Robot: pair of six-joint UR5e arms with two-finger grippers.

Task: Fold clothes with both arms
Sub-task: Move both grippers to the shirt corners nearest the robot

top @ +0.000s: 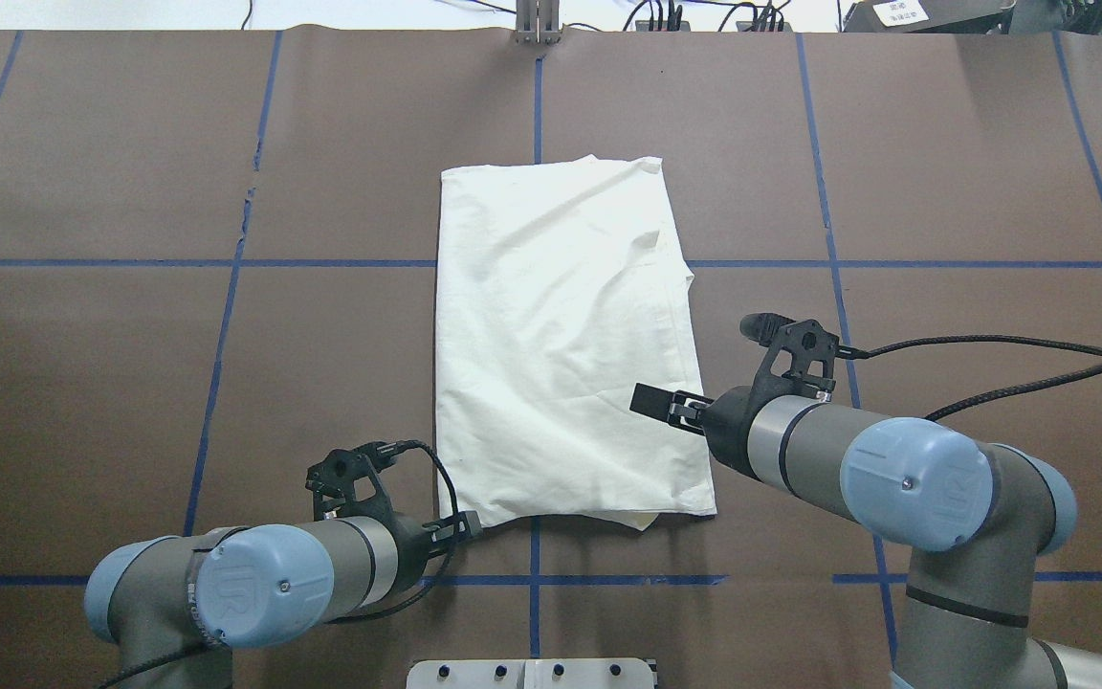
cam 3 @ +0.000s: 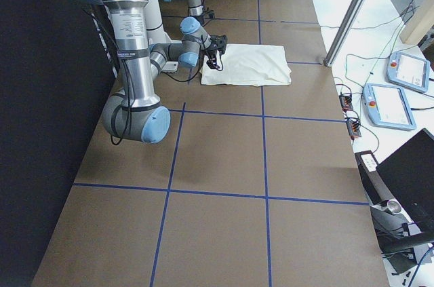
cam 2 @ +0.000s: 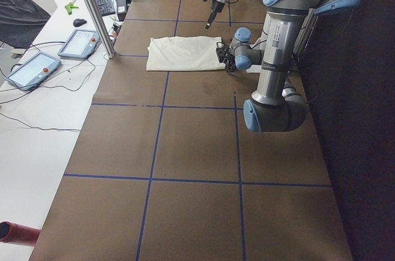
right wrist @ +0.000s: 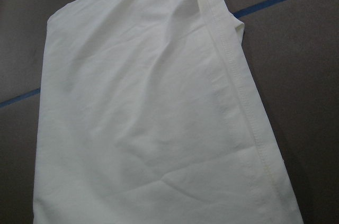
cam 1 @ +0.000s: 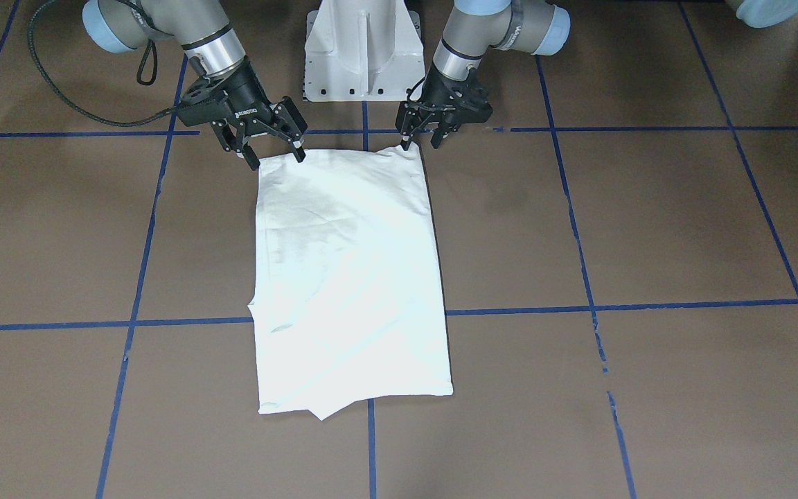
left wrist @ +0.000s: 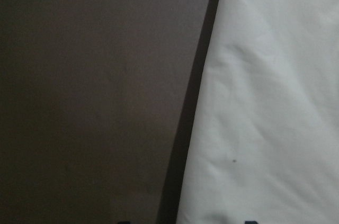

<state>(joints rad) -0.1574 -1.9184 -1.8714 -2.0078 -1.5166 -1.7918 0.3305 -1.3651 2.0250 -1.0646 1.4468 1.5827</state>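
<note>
Although already narrowed to a long rectangle, probably needs at least one more fold across, judging by the length of the shirt (cam 1: 350, 277) on the brown worktop (cam 1: 648, 229). Lies flat, plain white side up, one short end close to the robot's base, the other reaching out past a blue tape line (cam 1: 524, 310).

Has the left claw (cam 1: 421, 142) at one near corner, fingers apart, one fingertip touching or just beside the corner of the hem. Seen from its own wrist, straddles the long edge: cloth to one side, bare worktop to the other. Has the right claw (cam 1: 276, 156) at the other near corner, spread wide, tips aimed down at the hem; hovering well above it. Clamped on nothing in either case.

Set one to each corner, most likely, to pinch both ends of the near hem at once and carry that edge over toward the far end, straight and level between the two. Held open presumably to let one finger go under the layers and one over. Calls for catching every layer at both corners together; otherwise risks leaving lower layers behind or dragging the fold askew.
</note>
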